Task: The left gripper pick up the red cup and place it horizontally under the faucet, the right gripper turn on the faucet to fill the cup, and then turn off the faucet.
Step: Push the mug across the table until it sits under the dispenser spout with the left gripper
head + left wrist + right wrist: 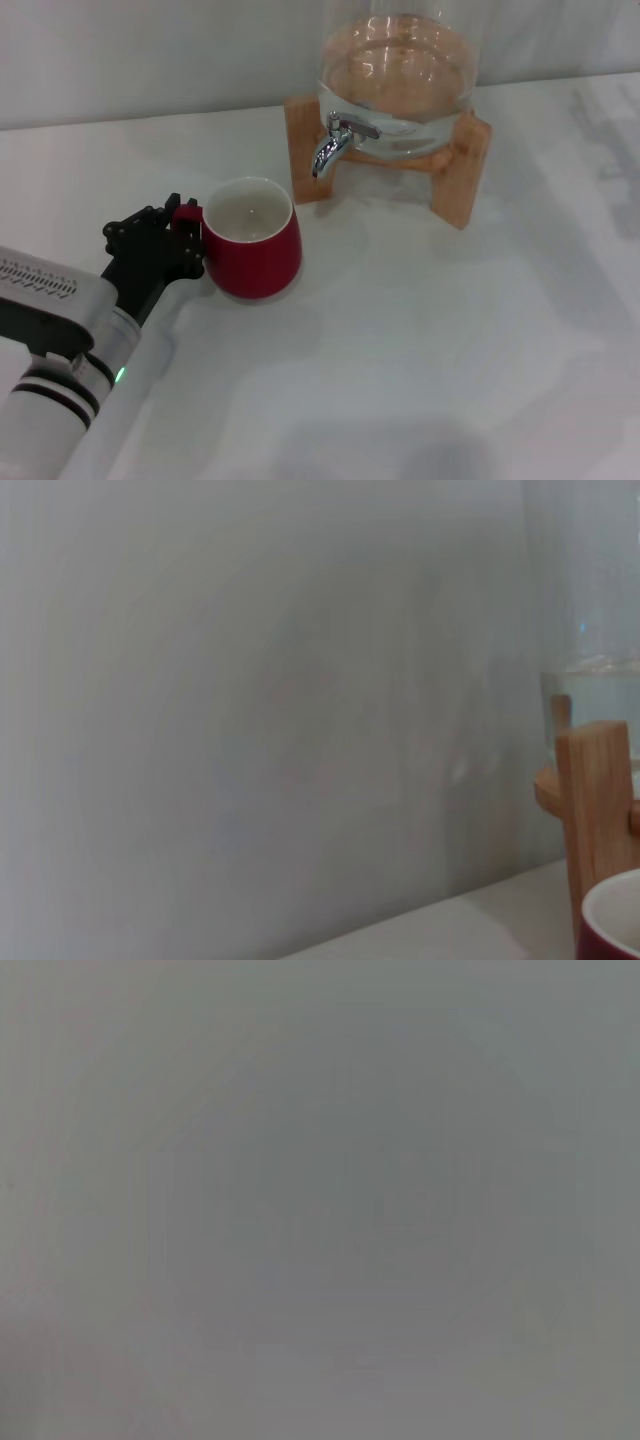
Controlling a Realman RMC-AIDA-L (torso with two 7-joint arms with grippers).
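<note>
left gripper [178, 232], jaws at red cup [252, 252] handle

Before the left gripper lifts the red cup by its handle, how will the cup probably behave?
The red cup looks like glazed ceramic, so probably rigid, rather heavy for its size, and breakable. Its squat body stands upright on the table, so tipping seems unlikely. The left gripper is at the small handle; held only there, the glossy cup might swing or slip.

Left arm showing a light grey casing, dark vented housing, black bands, apparently a green light; left hand [165, 245] displaying black jointed fingers.
</note>
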